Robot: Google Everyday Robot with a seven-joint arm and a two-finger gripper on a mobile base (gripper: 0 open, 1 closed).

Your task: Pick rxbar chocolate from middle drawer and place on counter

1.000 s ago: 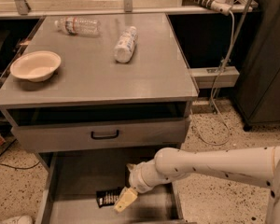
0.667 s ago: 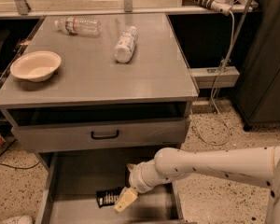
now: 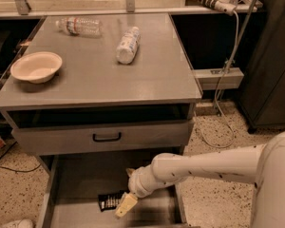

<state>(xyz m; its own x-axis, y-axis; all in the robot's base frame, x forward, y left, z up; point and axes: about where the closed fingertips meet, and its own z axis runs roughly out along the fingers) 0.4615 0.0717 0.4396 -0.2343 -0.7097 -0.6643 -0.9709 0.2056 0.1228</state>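
The rxbar chocolate (image 3: 109, 201), a flat black wrapper with white lettering, lies on the floor of the open middle drawer (image 3: 80, 179) near its front. My gripper (image 3: 125, 192) is down inside the drawer, just right of the bar. It is open, with one cream finger (image 3: 126, 205) touching or just above the bar's right end and the other tip further back. Nothing is held. The grey counter (image 3: 147, 80) is above the drawers.
On the counter lie a white-labelled bottle (image 3: 127, 45), a clear bottle (image 3: 79, 25) and a cream bowl (image 3: 36, 66). A closed drawer front with a black handle (image 3: 107, 137) overhangs the open drawer. Cables and a power strip (image 3: 217, 76) are at the right.
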